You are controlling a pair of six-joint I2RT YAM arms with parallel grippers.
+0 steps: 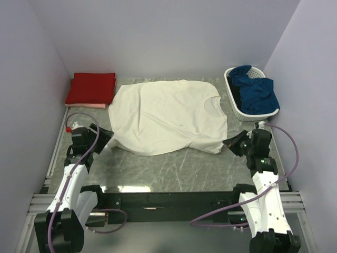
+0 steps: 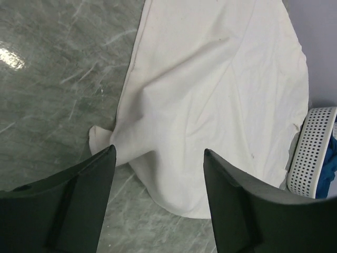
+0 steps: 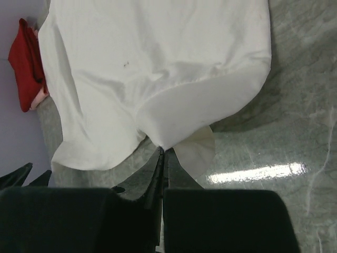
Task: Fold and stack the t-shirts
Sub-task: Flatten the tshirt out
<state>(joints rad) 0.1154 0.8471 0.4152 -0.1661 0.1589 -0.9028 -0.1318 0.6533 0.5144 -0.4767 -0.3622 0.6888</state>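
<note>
Cream soft-cloth short-sleeved t-shirt [image 1: 166,116] lies spread across the middle of the tabletop [image 1: 174,168], the folded red t-shirt [image 1: 90,88] sitting on a pale pink one [image 1: 87,106] at the far left corner, so the first fold looks barely set up. Right gripper [image 3: 161,158], low toward the near right corner, is pinched closed on a peak of cream cloth. Over by the near left corner the left gripper [image 2: 158,153] hangs low, gaping wide above the hem corner, and must clamp before both lift.

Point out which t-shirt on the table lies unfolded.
The cream t-shirt, spread open across the middle of the table. The red t-shirt sits folded in the far left corner, on a pink t-shirt showing only an edge.
</note>
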